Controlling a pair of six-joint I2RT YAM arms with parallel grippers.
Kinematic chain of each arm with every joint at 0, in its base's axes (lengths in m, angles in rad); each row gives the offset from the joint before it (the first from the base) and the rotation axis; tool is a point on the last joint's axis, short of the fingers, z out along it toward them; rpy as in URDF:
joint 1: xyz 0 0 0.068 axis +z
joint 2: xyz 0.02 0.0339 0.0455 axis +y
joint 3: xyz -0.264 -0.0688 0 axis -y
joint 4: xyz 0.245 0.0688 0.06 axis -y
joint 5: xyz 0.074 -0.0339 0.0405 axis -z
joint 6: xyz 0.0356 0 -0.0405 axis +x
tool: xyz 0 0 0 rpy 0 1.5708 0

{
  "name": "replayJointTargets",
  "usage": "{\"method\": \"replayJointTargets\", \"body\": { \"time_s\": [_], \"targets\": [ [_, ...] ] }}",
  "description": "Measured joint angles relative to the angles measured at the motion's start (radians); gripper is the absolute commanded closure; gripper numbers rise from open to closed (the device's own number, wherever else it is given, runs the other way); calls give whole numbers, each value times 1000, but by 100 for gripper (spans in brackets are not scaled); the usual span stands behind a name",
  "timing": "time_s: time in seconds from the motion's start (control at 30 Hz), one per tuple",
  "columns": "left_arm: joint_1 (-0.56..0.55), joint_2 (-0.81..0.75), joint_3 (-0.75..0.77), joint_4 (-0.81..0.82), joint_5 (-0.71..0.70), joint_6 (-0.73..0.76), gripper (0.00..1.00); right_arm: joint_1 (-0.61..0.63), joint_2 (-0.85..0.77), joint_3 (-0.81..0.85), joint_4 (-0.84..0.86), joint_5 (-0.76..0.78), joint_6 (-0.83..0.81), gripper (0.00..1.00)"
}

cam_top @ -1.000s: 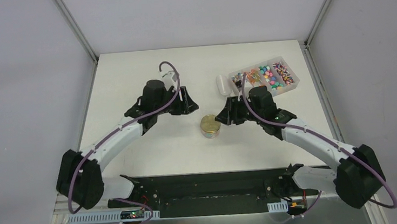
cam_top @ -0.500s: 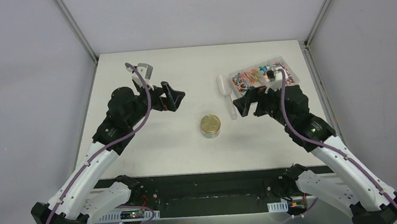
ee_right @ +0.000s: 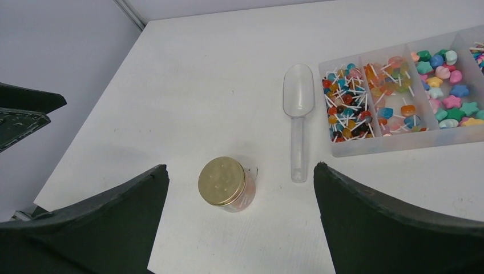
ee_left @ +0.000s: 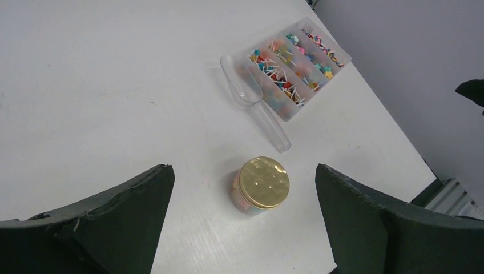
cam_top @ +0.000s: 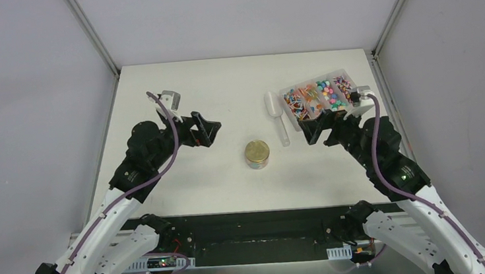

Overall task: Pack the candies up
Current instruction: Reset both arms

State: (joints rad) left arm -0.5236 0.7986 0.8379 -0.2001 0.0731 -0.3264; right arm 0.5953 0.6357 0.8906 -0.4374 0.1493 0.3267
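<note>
The candies (cam_top: 321,95) lie sorted in a clear divided box (cam_top: 356,104) at the back right, also seen in the left wrist view (ee_left: 297,68) and the right wrist view (ee_right: 399,97). A small glass jar with a gold lid (cam_top: 256,154) stands mid-table with coloured sweets showing through its wall (ee_left: 246,201). My left gripper (cam_top: 209,132) hovers open to the jar's left. My right gripper (cam_top: 311,131) hovers open to its right, in front of the box. Both wrist views look down on the jar (ee_right: 224,184) between wide, empty jaws: left gripper (ee_left: 243,171), right gripper (ee_right: 240,166).
A clear plastic scoop (cam_top: 276,117) lies between the jar and the box, handle toward me (ee_right: 298,114). The white table (cam_top: 184,182) is fenced by grey walls and metal posts. The other arm's fingers show at the frame edges (ee_right: 23,114) (ee_left: 471,91).
Both arms have drawn back and up from the jar, left arm leftward, right arm rightward. Both grippers have opened wide. The jar has stayed put.
</note>
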Motion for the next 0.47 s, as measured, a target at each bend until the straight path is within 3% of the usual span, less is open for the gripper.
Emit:
{"method": "replayJointTargets", "body": {
  "time_s": [0.47],
  "targets": [
    [0, -42, -57, 14, 15, -29, 1, 0, -35, -49, -12, 35, 32, 0]
  ]
}}
